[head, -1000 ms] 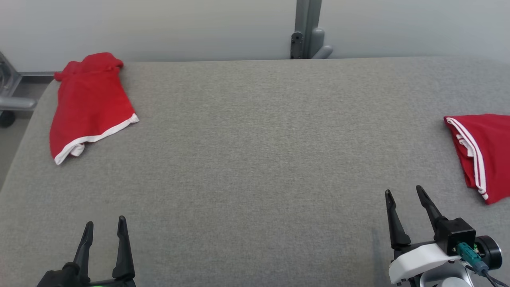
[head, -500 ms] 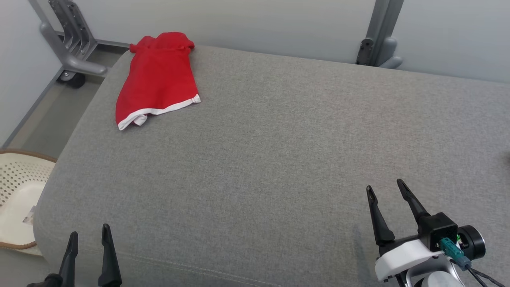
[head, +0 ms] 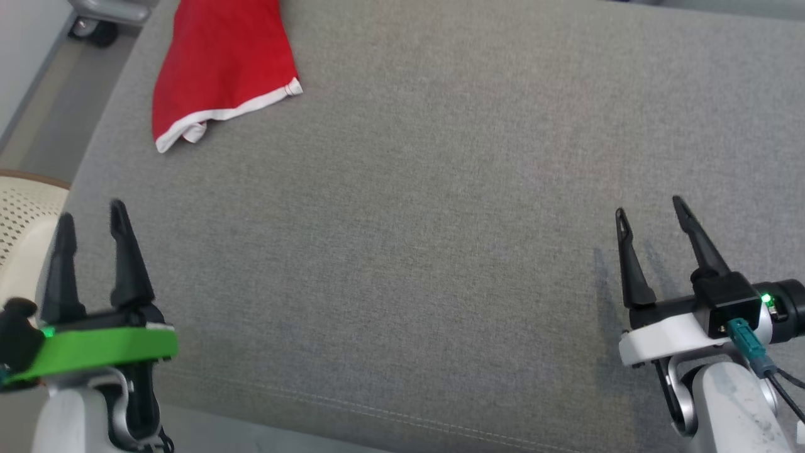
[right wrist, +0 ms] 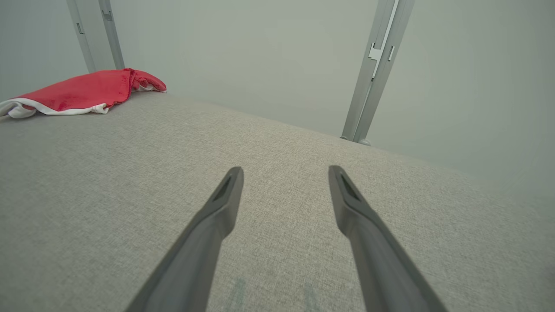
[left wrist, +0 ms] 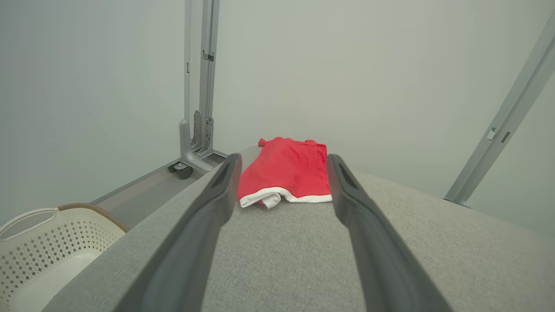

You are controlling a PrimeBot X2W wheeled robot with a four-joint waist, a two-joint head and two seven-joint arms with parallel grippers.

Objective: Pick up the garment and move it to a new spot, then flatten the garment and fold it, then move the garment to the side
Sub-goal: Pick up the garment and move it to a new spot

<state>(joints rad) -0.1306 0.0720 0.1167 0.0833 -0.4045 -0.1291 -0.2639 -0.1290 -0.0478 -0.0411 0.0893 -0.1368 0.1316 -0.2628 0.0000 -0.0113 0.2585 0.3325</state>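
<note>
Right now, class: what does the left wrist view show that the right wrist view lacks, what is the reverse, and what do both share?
Left wrist view: a cream perforated plastic basket, a black caster wheel, and the open left gripper. Right wrist view: the open right gripper. Both: the red garment with white trim, lying on the grey fabric cushion, before a pale wall and grey metal posts.

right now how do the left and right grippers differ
The left gripper has a green band behind its fingers; the right gripper has a white one. The left gripper sits at the left edge of the grey table, beside the basket, pointing toward the red garment; the right gripper sits far to the right, the garment off to its left. Both are open and hold nothing.
</note>
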